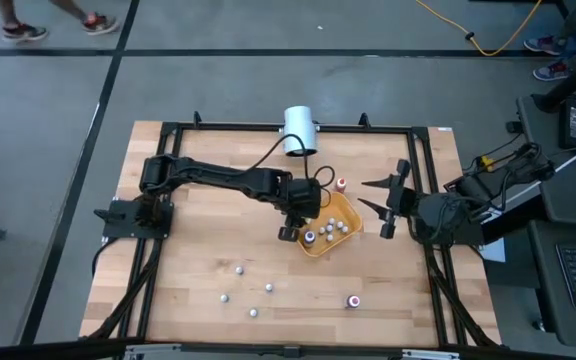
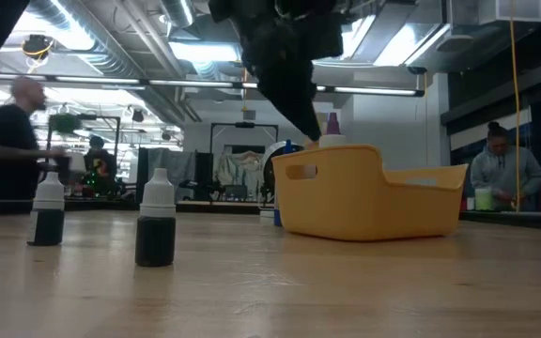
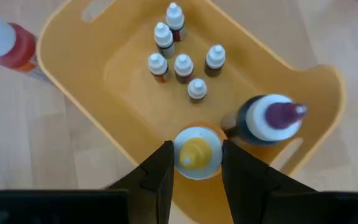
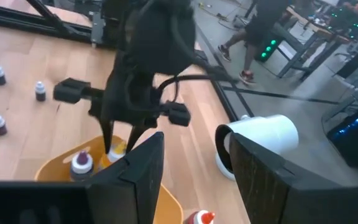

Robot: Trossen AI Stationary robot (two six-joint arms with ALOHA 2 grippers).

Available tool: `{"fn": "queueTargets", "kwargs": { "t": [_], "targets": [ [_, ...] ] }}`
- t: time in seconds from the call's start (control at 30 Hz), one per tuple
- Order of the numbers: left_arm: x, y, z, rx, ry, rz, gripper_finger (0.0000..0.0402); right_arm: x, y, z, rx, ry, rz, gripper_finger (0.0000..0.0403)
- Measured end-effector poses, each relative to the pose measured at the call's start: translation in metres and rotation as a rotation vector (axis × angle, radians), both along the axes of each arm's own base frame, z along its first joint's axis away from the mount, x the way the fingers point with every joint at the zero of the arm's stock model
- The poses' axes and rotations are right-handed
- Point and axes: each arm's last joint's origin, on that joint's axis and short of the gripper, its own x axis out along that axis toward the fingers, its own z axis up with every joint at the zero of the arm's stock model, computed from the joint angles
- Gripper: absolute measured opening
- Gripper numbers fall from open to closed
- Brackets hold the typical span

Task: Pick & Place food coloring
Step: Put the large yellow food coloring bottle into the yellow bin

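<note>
While the right gripper [image 1: 376, 208] waits off to the tray's right with its fingers standing apart on nothing, the left gripper [image 3: 195, 163] is right over the orange-yellow plastic tray [image 3: 110, 74] with both dark fingers pinched against a small dropper bottle with a white cap and yellow tip [image 3: 197, 153], held at the tray's near wall. Just beside it inside the tray stands a dark bottle with a purple tip [image 3: 268, 118], and a cluster of six little white-capped bottles [image 3: 183, 55] stands upright on the tray floor. A red-bodied bottle [image 3: 8, 43] sits outside the tray on the pale wooden table [image 1: 188, 250]. More tiny bottles [image 1: 240, 288] are scattered on the table's front part, well apart from the tray, plus a reddish one [image 1: 353, 300] to the right. A big white cylinder [image 1: 301, 131] sits at the table's far edge.
</note>
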Motion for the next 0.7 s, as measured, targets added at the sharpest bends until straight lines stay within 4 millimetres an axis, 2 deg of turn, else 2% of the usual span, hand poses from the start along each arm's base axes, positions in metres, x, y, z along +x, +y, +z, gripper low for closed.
{"fn": "queueTargets", "kwargs": {
  "t": [0.1, 0.33, 0.7],
  "targets": [
    [0.0020, -0.0024, -0.0091, 0.007, 0.030, -0.010, 0.0109, 0.0020, 0.0009, 0.0006, 0.000, -0.011, -0.001, 0.0184],
    [0.0034, -0.0033, -0.0105, 0.010, 0.028, -0.013, 0.0115, 0.0042, 0.0028, -0.0003, -0.006, 0.002, 0.030, 0.0184],
    [0.0027, -0.0046, -0.0118, -0.005, 0.040, -0.020, 0.0195, 0.0043, 0.0030, -0.0004, -0.003, 0.004, 0.037, 0.0184]
  ]
}}
